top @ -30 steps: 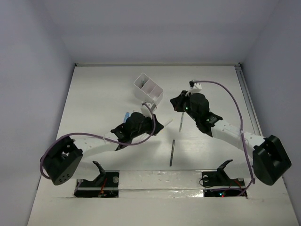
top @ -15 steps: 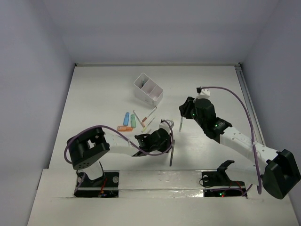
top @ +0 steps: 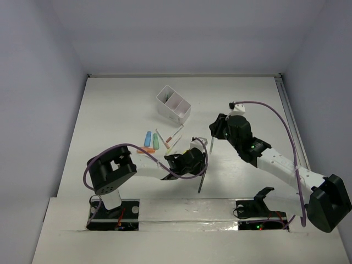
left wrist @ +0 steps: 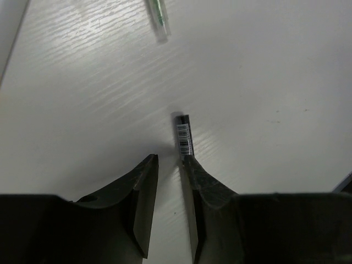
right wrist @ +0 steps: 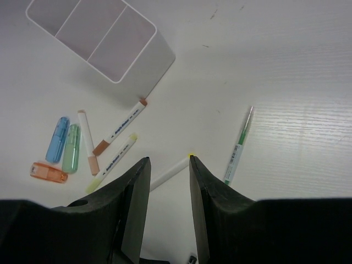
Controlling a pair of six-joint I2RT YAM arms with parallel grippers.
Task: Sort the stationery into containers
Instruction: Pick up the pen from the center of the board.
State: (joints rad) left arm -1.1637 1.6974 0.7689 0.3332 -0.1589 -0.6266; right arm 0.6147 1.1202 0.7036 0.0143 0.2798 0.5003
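The white three-compartment container (top: 174, 104) (right wrist: 102, 38) stands at the back. Beside it lie short blue (right wrist: 56, 139), green (right wrist: 71, 148) and orange (right wrist: 48, 172) pieces and several markers (right wrist: 121, 127). My left gripper (top: 201, 155) (left wrist: 169, 159) hangs open, low over the table. A dark grey pen (left wrist: 183, 137) (top: 201, 180) lies at its right fingertip, with nothing between the jaws. My right gripper (top: 214, 130) (right wrist: 168, 159) is open above a white pen with a yellow tip (right wrist: 170, 171). A green pen (right wrist: 238, 146) (top: 212, 144) lies just to its right.
White walls close off the table on the left, back and right. The arm bases (top: 113, 212) sit at the near edge. Purple cables (top: 275, 118) loop over both arms.
My left arm has swung from beside the container down to the dark pen, uncovering the stationery. The right arm drew back slightly. Both grippers have opened.
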